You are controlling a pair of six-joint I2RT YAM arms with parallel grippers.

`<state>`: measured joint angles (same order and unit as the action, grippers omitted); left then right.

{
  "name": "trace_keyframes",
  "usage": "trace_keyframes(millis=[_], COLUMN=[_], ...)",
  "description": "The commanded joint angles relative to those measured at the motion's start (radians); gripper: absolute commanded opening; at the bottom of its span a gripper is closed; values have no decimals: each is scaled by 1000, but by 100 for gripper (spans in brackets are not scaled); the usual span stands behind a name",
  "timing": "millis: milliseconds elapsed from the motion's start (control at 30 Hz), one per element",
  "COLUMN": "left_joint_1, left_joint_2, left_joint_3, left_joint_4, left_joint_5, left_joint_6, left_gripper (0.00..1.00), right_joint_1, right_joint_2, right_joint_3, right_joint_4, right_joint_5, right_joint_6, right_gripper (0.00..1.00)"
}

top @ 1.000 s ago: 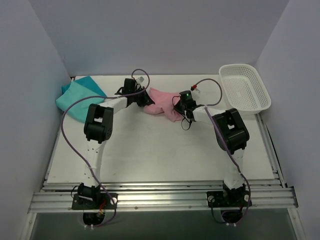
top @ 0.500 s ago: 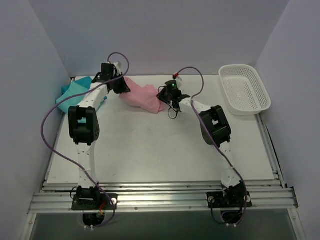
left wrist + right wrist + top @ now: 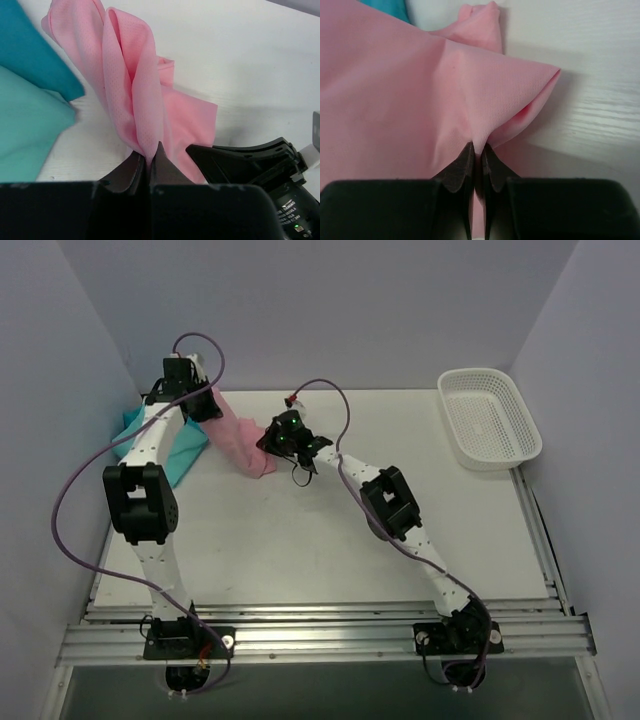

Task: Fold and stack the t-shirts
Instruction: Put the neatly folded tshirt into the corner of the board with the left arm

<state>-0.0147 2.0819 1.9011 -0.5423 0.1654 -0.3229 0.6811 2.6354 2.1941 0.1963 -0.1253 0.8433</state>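
The pink t-shirt (image 3: pixel 240 440) hangs stretched between both grippers at the back left of the table. My left gripper (image 3: pixel 205 405) is shut on its upper end, seen pinched in the left wrist view (image 3: pixel 148 159). My right gripper (image 3: pixel 272 440) is shut on a fold at its lower end, seen in the right wrist view (image 3: pixel 478 150). The teal t-shirt (image 3: pixel 165 445) lies flat at the far left, partly under the left arm and the pink t-shirt; it also shows in the left wrist view (image 3: pixel 30 100).
A white mesh basket (image 3: pixel 488 418) stands at the back right corner. The left wall is close beside the teal shirt. The right arm reaches diagonally across the white table (image 3: pixel 300 550).
Both grippers have carried the pink t-shirt leftward from the table's middle to the back left, over the edge of the teal t-shirt. Both stay shut on it.
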Motion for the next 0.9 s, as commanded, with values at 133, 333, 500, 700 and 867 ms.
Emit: trace_keyframes(millis=[133, 333, 500, 700, 867], left_joint_1=[85, 166, 249, 340, 380], left_joint_2=[-86, -33, -8, 13, 32], left_joint_3=[-31, 16, 24, 9, 15], left_joint_4=[24, 15, 34, 77, 91], left_joint_5=[-61, -93, -102, -84, -128], left_joint_6=[73, 84, 97, 45, 22], left_gripper=[2, 2, 2, 2, 2], right_joint_1=[46, 55, 38, 31, 34], right_joint_2=[132, 131, 32, -3, -12], right_joint_3=[187, 120, -109, -206, -280], right_joint_4=[58, 153, 296, 341, 428], right_joint_5=[-66, -102, -109, -140, -155], right_joint_6=[40, 46, 34, 13, 43], right_gripper=[0, 2, 83, 100, 100])
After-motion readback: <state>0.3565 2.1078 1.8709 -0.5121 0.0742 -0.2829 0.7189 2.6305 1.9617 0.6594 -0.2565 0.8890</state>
